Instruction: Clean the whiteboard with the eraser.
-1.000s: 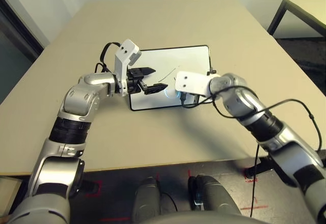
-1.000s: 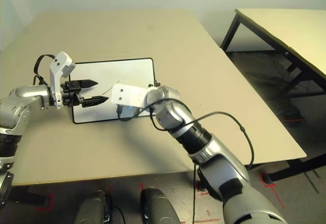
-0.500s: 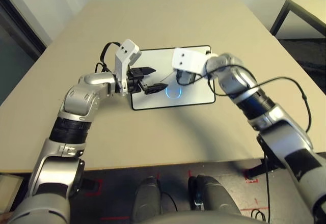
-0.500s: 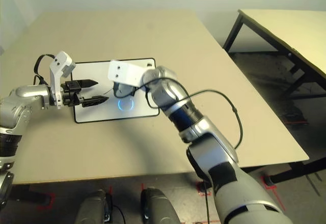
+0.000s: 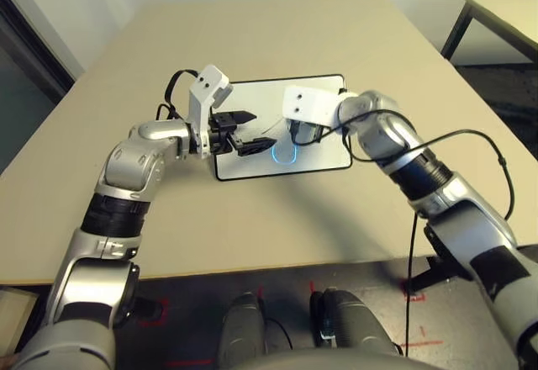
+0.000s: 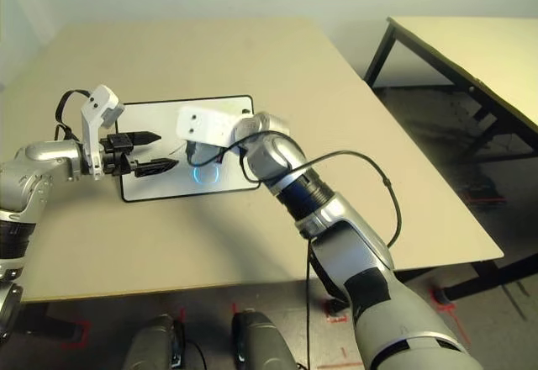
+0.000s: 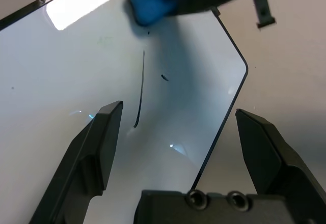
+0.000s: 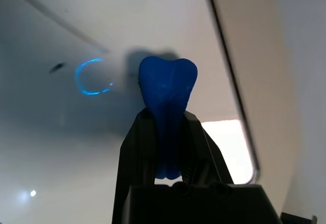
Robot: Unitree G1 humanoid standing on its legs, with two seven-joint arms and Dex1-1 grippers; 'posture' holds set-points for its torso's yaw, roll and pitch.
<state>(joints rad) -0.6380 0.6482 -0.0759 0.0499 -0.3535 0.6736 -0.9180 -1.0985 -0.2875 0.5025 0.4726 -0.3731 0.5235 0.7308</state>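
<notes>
Beige table [image 5: 336, 42] is carrying everything. Right gripper [image 8: 168, 112] is clamping the blue eraser [image 8: 168, 89] between its black fingers, the block's tip sitting just over the whiteboard [image 5: 319, 101] near a thin black scribble [image 7: 140, 89]. Left gripper [image 5: 250, 132] is hovering over the board's left part with its jaws standing wide apart, holding nothing. A blue ring of light [image 5: 284, 153] is glowing on the board.

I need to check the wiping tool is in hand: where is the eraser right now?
The eraser is pinched in the right gripper, over the whiteboard near its middle, close to a thin black stroke.
</notes>
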